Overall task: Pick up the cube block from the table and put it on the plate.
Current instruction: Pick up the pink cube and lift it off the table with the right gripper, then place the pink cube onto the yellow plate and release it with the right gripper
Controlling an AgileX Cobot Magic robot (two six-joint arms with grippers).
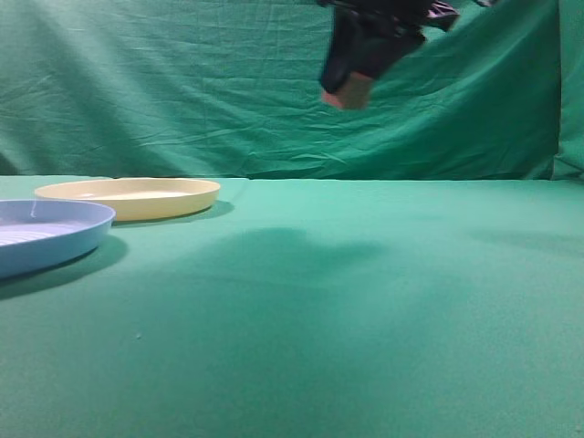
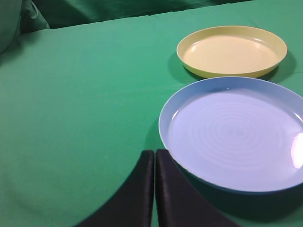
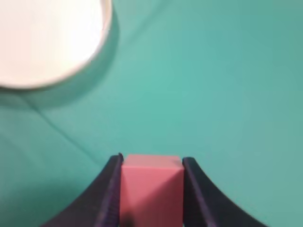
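Note:
My right gripper (image 1: 351, 91) is shut on the red-brown cube block (image 1: 349, 92) and holds it high above the green table (image 1: 365, 301), right of the plates. In the right wrist view the cube block (image 3: 152, 189) sits between the two black fingers (image 3: 151, 163). The cream plate (image 1: 128, 197) rests on the table at the left back; it shows bright at the upper left of the right wrist view (image 3: 45, 40) and at the upper right of the left wrist view (image 2: 232, 51). My left gripper (image 2: 155, 153) is shut and empty, beside the blue plate.
A light blue plate (image 1: 46, 234) lies at the left edge, in front of the cream plate; it also shows in the left wrist view (image 2: 234, 132). A wrinkled green backdrop (image 1: 182, 91) rises behind the table.

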